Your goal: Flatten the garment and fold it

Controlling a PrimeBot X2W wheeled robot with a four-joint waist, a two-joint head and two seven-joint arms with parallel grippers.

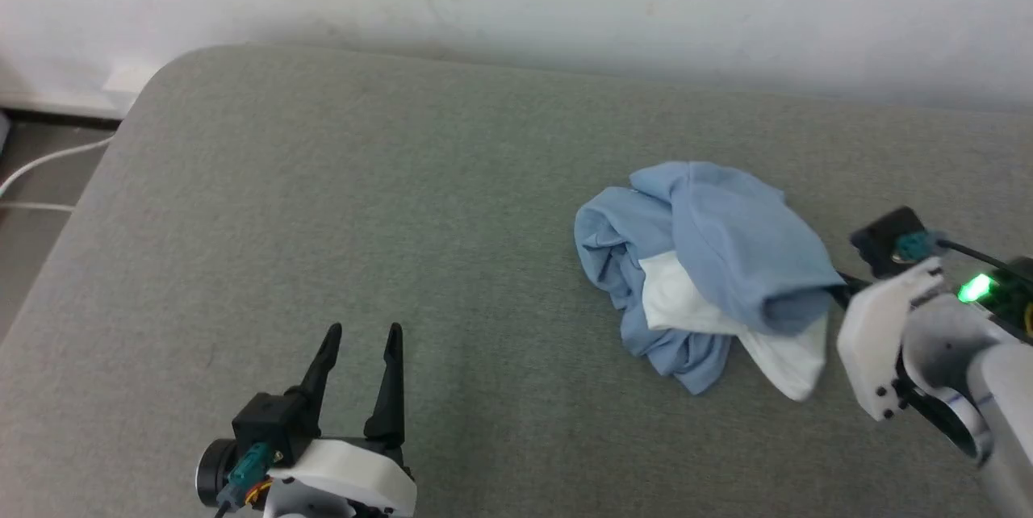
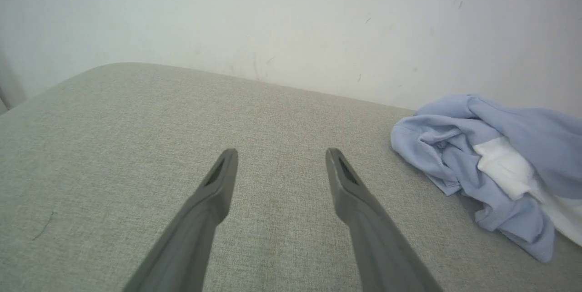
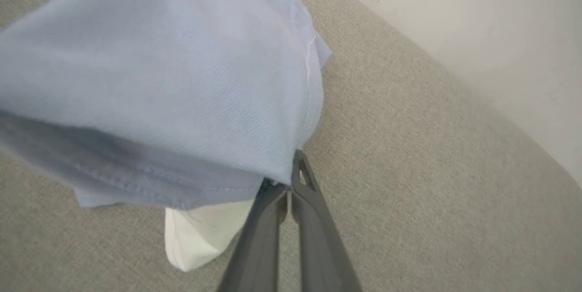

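While the right gripper is pinching the garment by a stitched blue edge, fingers pressed together on the cloth at their very tips, I am reading the heap as lying straight ahead of those jaws and spilling to their left. The left gripper is hovering with jaws spread wide and nothing between them. The shirt is sitting well off to their right, so the right arm is far the nearer. The garment is resting crumpled on the grey cushion, its white part poking out under the blue fold just beside the clenched fingers. I am finding no clear long axis or facing in this bundle. I am judging that the pull should run back along the right fingers, away from the heap.
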